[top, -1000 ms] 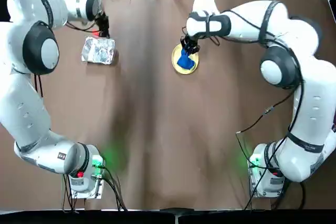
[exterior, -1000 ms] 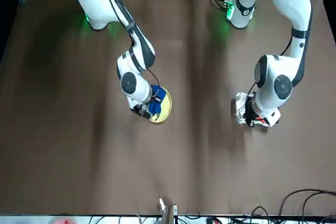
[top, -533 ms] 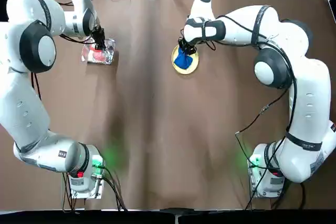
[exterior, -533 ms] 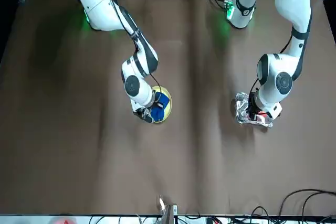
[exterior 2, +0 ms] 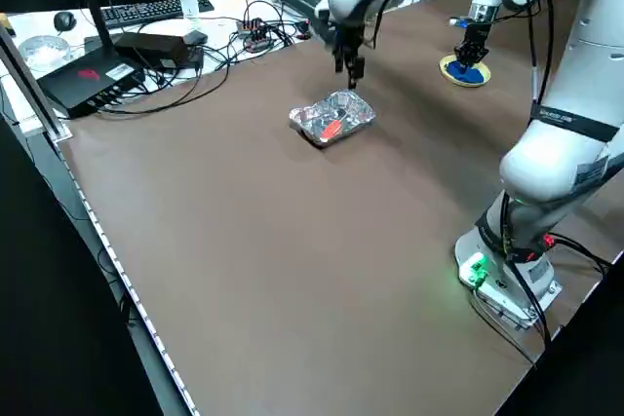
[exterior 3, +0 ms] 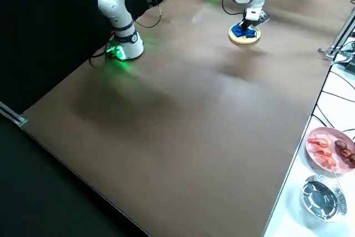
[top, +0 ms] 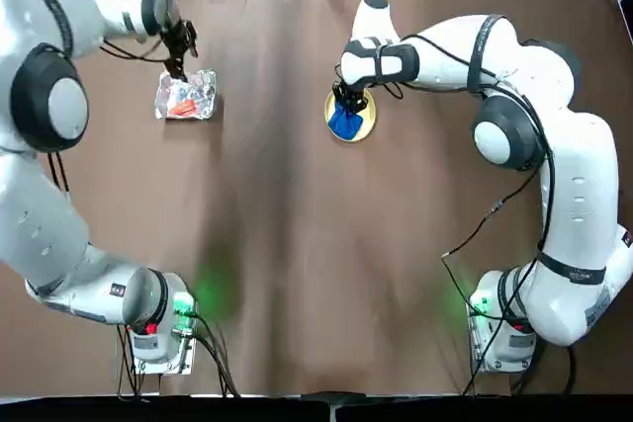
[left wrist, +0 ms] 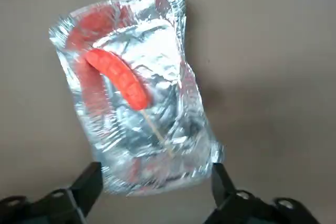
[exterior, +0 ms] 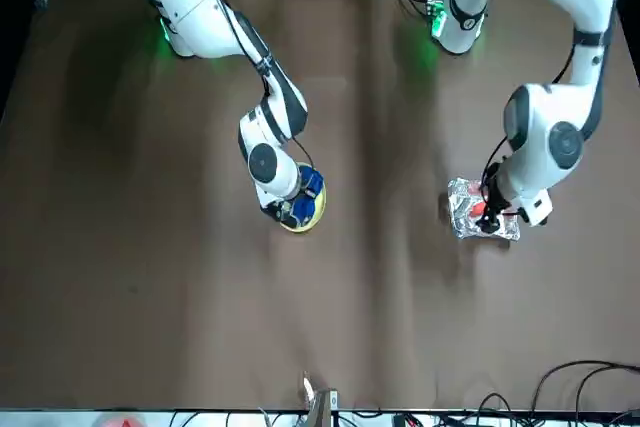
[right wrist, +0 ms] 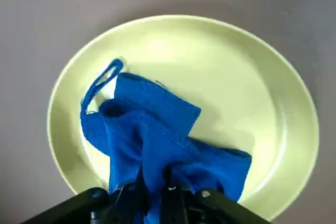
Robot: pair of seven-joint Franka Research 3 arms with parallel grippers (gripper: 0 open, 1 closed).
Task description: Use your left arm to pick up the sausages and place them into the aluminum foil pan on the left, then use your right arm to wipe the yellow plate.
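Observation:
The sausages (left wrist: 118, 77) lie as one red-orange piece on a thin stick inside the wrinkled aluminum foil pan (left wrist: 173, 145) at the table's far left (top: 185, 98). My left gripper (top: 178, 49) hangs open above the pan's far edge, holding nothing; in the left wrist view its fingers (left wrist: 86, 187) stand wide apart. The right gripper (top: 345, 104) is shut on a blue cloth (right wrist: 152, 129) and presses it onto the yellow plate (right wrist: 236, 93) at the far centre (top: 364, 124). The front view shows the pan (exterior: 480, 217) and plate (exterior: 312, 215) too.
Cables, a keyboard and a black box (exterior 2: 93, 80) lie beyond the table's far edge. A pink plate of food (exterior 3: 330, 149) and a foil cup (exterior 3: 320, 195) sit on the white side surface. The arm bases (top: 158, 328) stand at the near edge.
The left gripper was down in the pan with the sausage; now it has let go, opened and lifted away. The right gripper has dragged the cloth slightly across the plate.

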